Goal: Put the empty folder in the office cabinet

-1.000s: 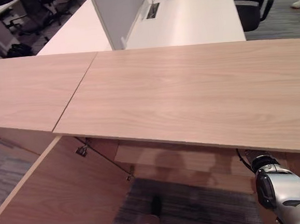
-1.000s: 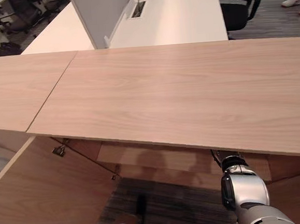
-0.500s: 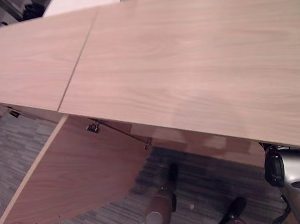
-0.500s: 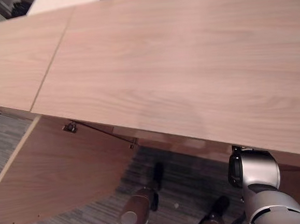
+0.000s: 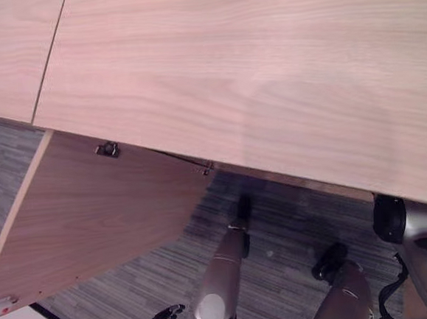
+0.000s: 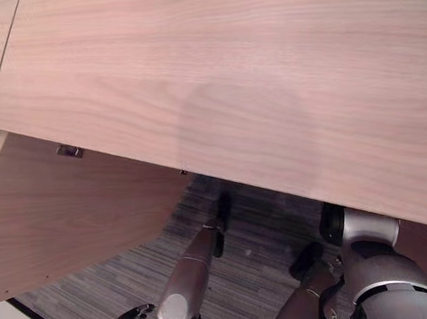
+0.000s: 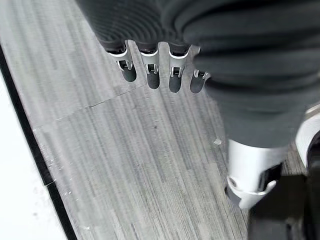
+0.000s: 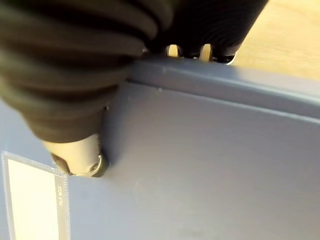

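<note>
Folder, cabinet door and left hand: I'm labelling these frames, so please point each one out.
folder (image 8: pixel 200 165), right wrist view, on its flat blue face.
cabinet door (image 5: pixel 91 206), left eye view, middle of the open wooden panel.
left hand (image 7: pixel 150 30), left wrist view, on its dark ribbed cover.

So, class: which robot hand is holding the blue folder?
The right robot hand: its thumb and fingers pinch the blue folder. The left robot hand hangs empty above the grey floor.
</note>
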